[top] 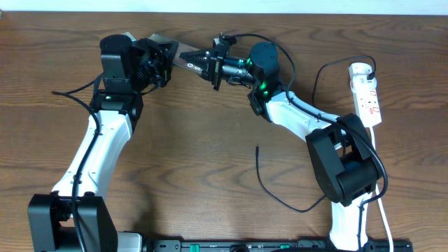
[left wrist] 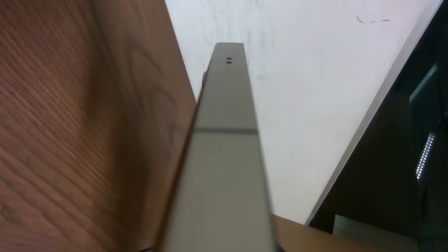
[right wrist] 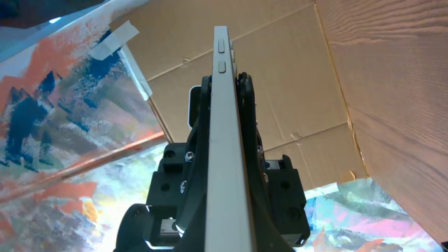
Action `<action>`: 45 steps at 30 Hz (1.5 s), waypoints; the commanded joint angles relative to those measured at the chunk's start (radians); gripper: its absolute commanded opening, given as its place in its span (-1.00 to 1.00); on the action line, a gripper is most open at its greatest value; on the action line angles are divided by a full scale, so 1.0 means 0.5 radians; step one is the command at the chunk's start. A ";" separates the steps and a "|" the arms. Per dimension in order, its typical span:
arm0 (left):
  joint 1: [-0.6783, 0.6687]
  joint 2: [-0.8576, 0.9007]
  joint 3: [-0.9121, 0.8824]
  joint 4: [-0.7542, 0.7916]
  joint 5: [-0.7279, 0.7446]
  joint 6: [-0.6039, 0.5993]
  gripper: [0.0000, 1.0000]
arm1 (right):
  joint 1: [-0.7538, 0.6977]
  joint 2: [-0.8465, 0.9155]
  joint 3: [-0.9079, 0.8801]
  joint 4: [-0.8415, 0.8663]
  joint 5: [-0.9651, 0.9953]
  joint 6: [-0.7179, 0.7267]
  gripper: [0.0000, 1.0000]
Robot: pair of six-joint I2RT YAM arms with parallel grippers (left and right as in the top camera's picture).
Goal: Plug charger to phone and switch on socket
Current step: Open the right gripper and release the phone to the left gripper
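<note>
The phone [top: 187, 61] is held off the table at the back centre, between both grippers. My left gripper [top: 166, 61] is shut on its left part, and my right gripper [top: 208, 68] is shut on its right end. In the left wrist view the phone [left wrist: 224, 161] shows edge-on as a grey bar. It is also edge-on in the right wrist view [right wrist: 222, 140], with black gripper parts on both sides. The charger cable [top: 269, 185] lies loose on the table, its free tip at mid-table. The white socket strip [top: 369, 96] lies at the far right.
A thin black lead [top: 318, 80] loops from the top of the socket strip across the right arm. The strip's white cord [top: 381, 210] runs down the right edge. The right arm's base [top: 346, 168] stands next to the charger cable.
</note>
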 commanded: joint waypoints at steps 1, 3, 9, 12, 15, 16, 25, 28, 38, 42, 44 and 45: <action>-0.007 -0.014 0.043 0.009 0.034 -0.008 -0.85 | 0.037 -0.011 0.022 0.013 -0.055 -0.143 -0.97; -0.007 -0.014 0.043 0.010 0.035 0.008 -0.85 | 0.037 -0.011 0.022 0.012 -0.054 -0.143 -0.97; -0.007 -0.014 0.043 0.010 0.035 0.012 -0.85 | 0.037 -0.011 0.022 0.012 -0.054 -0.143 -0.97; -0.007 -0.014 0.043 0.010 0.035 0.012 -0.86 | 0.037 -0.011 0.022 0.012 -0.054 -0.143 -0.93; -0.007 -0.014 0.043 0.009 0.035 0.012 -0.85 | 0.037 -0.011 0.022 0.012 -0.054 -0.143 -0.85; -0.007 -0.014 0.043 0.009 0.034 0.012 -0.86 | 0.037 -0.011 0.022 0.012 -0.053 -0.143 -0.83; -0.007 -0.014 0.043 0.009 0.035 0.014 -0.85 | 0.036 -0.011 0.022 0.012 -0.053 -0.143 -0.66; -0.007 -0.014 0.043 0.009 0.035 0.019 -0.86 | 0.037 -0.011 0.022 0.012 -0.053 -0.143 -0.55; -0.006 -0.014 0.043 0.009 0.034 0.019 -0.85 | 0.036 -0.011 0.022 0.012 -0.053 -0.143 0.25; -0.006 -0.014 0.043 0.009 0.033 0.021 -0.86 | 0.034 -0.011 0.022 0.012 -0.053 -0.144 0.92; -0.002 -0.014 0.043 0.010 0.031 0.045 -0.86 | 0.034 -0.011 0.022 0.012 -0.053 -0.144 0.99; -0.002 -0.014 0.043 0.009 0.027 0.060 -0.85 | 0.034 -0.011 0.022 0.012 -0.053 -0.144 0.98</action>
